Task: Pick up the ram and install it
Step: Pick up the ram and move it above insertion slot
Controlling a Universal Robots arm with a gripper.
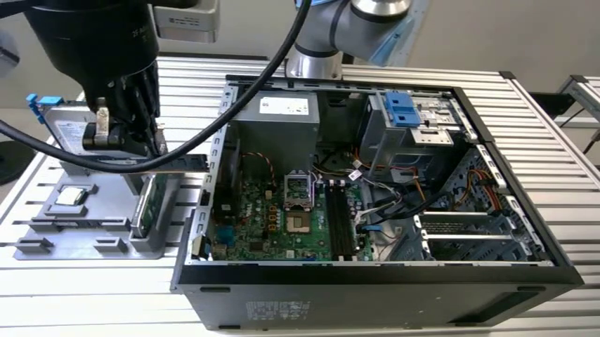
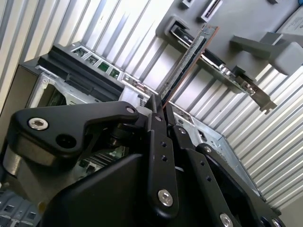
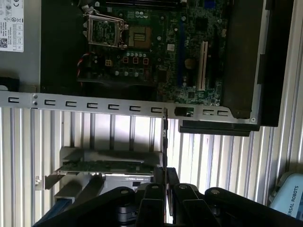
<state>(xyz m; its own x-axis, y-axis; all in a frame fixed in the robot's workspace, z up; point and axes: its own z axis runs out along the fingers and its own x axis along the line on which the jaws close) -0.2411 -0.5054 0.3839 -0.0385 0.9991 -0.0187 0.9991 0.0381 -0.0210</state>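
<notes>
Ram (image 2: 185, 65) sits clamped between jaws beside case (image 1: 375, 288).

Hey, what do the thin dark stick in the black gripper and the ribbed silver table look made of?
The thin dark stick, clamped in the gripper, looks like laminated circuit board: matte dark faces, coppery end edge. The ribbed silver table is probably extruded aluminium: parallel grooves, dull metallic sheen.

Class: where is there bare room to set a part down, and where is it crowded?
Bare: slatted table in front of the grey holder, beside the case. Crowded: inside the case, and the holder, where the gripper holds the ram.
</notes>
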